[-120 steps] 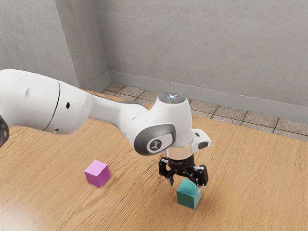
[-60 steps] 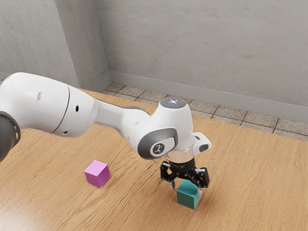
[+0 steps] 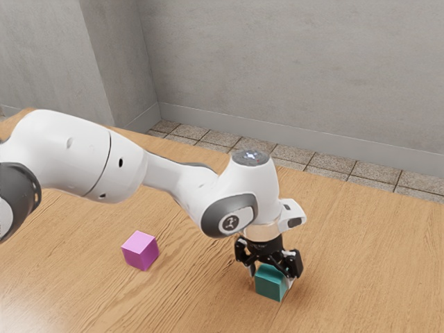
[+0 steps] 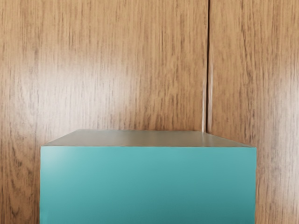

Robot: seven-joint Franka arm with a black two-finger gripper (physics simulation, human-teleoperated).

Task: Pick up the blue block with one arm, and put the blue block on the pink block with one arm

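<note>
The blue block [image 3: 271, 283] is seen on the table [image 3: 361, 236] directly under the gripper [image 3: 270, 269] — the jaws are spread wide at its two sides. The pink block [image 3: 140, 250] lies well apart, toward the exterior view's left.

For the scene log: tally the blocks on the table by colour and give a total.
blue block: 1
pink block: 1
Total: 2
</note>
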